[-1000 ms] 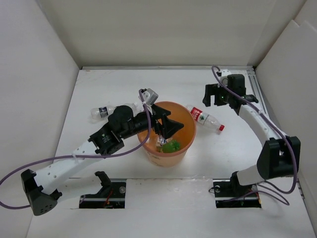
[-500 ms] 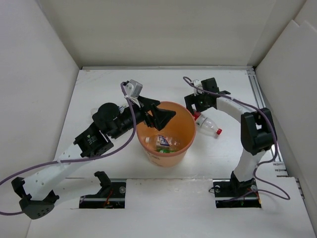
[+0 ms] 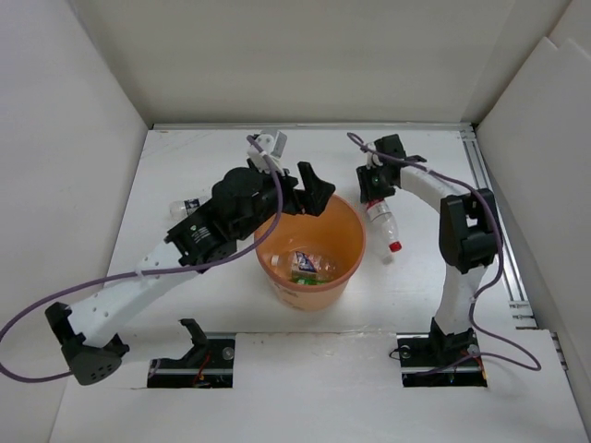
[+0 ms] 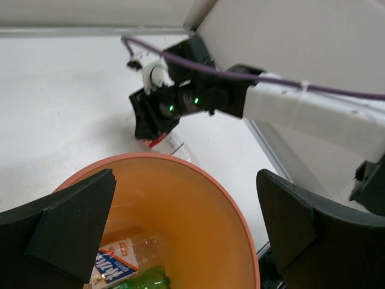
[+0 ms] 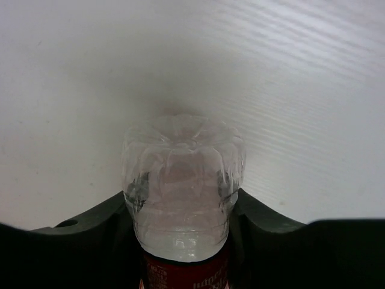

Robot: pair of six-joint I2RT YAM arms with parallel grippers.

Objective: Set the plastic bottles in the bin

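Note:
The orange bin (image 3: 348,266) stands mid-table with a blue-white labelled bottle (image 3: 303,263) and a green bottle (image 3: 319,275) lying inside. My left gripper (image 3: 311,188) hovers open and empty over the bin's far-left rim (image 4: 231,201). In the left wrist view both of those bottles, the labelled one (image 4: 111,265) and the green one (image 4: 144,282), lie below the gripper (image 4: 186,235). My right gripper (image 3: 376,181) is shut on the base end of the red-labelled bottle (image 3: 384,221), just right of the bin. In the right wrist view the gripper (image 5: 180,205) squeezes the clear body of that bottle (image 5: 180,180). Another clear bottle (image 3: 185,209) lies partly hidden behind the left arm.
White walls enclose the table on the left, back and right. A metal rail (image 3: 485,198) runs along the right edge. The right arm (image 4: 313,111) crosses the left wrist view just past the bin.
The right gripper has come down onto the red-labelled bottle and shut on it, and the bottle has swung its cap toward the near side. The left gripper has drifted to the bin's far rim.

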